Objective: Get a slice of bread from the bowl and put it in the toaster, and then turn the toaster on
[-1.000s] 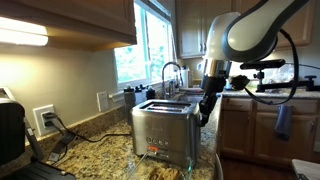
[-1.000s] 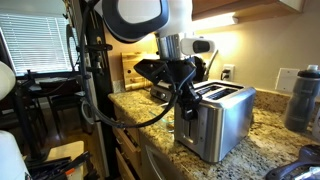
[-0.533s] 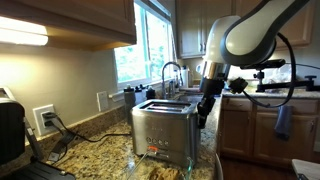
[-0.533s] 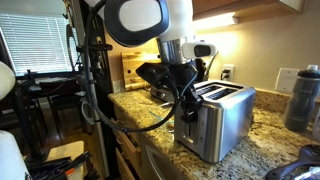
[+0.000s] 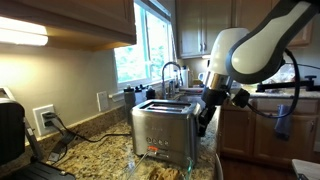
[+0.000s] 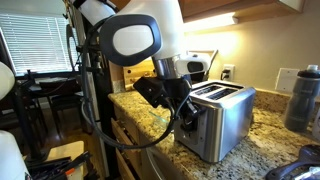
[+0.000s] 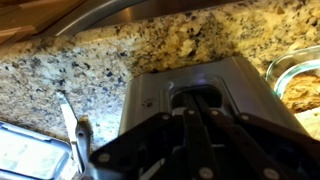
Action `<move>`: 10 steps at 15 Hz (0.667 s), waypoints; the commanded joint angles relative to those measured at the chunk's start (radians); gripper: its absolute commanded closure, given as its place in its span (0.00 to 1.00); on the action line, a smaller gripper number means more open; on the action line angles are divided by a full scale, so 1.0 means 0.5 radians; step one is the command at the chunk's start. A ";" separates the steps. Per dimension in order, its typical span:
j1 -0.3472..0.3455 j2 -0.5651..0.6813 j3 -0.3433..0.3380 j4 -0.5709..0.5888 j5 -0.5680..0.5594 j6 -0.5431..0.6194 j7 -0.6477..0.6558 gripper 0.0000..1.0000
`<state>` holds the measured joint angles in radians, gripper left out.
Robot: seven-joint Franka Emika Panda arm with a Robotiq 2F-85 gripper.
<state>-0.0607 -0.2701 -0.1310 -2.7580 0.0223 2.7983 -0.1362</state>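
The brushed steel two-slot toaster (image 5: 163, 132) stands on the granite counter and shows in both exterior views (image 6: 222, 117). My gripper (image 5: 203, 122) is at its narrow end face, low beside it (image 6: 186, 118). In the wrist view the fingers (image 7: 192, 100) are shut together and empty, pointing into the dark lever slot on the toaster's end (image 7: 240, 85). I cannot tell whether they touch the lever. The clear glass bowl (image 7: 276, 72) with pale tan contents sits beside the toaster, and its rim shows at the bottom of an exterior view (image 5: 135, 170).
A black appliance (image 5: 10, 135) stands at the counter's left by a wall outlet (image 5: 45, 118). A sink faucet (image 5: 172, 72) is behind the toaster under the window. A dark bottle (image 6: 303, 98) stands past the toaster. Cabinets hang overhead.
The arm has bent and lowered, and the gripper has slid down along the toaster's end face. The toaster and bowl have not moved.
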 commanded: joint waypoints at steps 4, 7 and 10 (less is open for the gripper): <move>0.150 0.262 -0.062 -0.038 0.192 0.342 -0.145 0.95; 0.195 0.259 -0.083 -0.035 0.313 0.331 -0.222 0.95; 0.171 0.113 -0.077 -0.029 0.341 0.203 -0.221 0.95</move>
<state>-0.0033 -0.2099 -0.1624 -2.7724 0.1542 2.9227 -0.2344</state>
